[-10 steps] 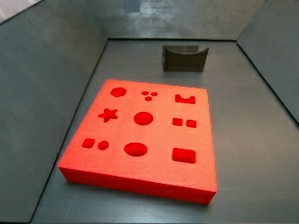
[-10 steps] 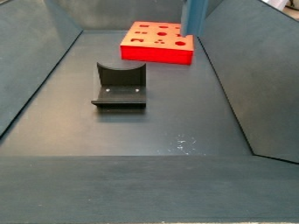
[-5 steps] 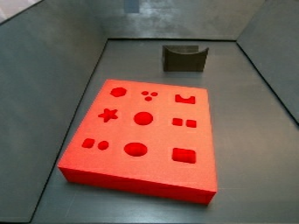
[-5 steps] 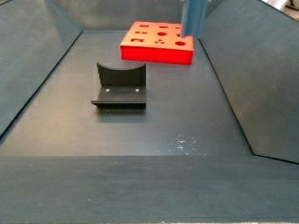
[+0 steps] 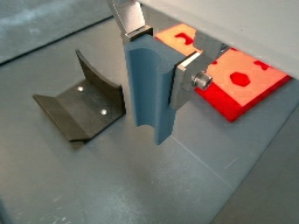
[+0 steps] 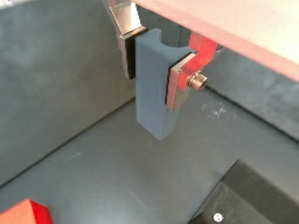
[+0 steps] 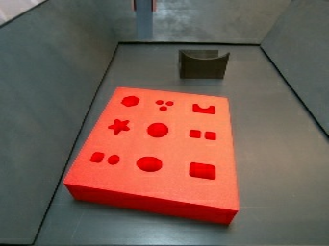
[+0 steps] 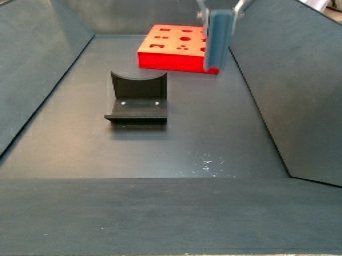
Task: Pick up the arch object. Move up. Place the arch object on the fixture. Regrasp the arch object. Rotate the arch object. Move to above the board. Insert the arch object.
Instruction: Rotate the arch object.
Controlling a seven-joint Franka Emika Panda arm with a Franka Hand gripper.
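My gripper [image 5: 160, 57] is shut on the arch object [image 5: 149, 92], a pale blue-grey oblong block that hangs upright from the silver fingers [image 5: 187, 77], clear of the floor. Both wrist views show this hold, with the curved notch of the arch object [image 6: 158, 101] up between the pads. In a side view the arch object [image 8: 218, 45] hangs in front of the red board [image 8: 174, 48]. The dark fixture [image 8: 138, 97] stands on the floor nearer the camera, apart from the block. The board [image 7: 161, 144] with its shaped cutouts and the fixture [image 7: 202, 63] also show in both side views.
Grey walls enclose the floor on all sides [image 8: 40, 90]. The board [image 5: 239, 83] lies beside the fixture [image 5: 79, 105] in a wrist view. A corner of the fixture [image 6: 251, 197] shows below the block.
The gripper with the arch object has come down in the side view; more of the block and the fingers now show. Board and fixture have not moved.
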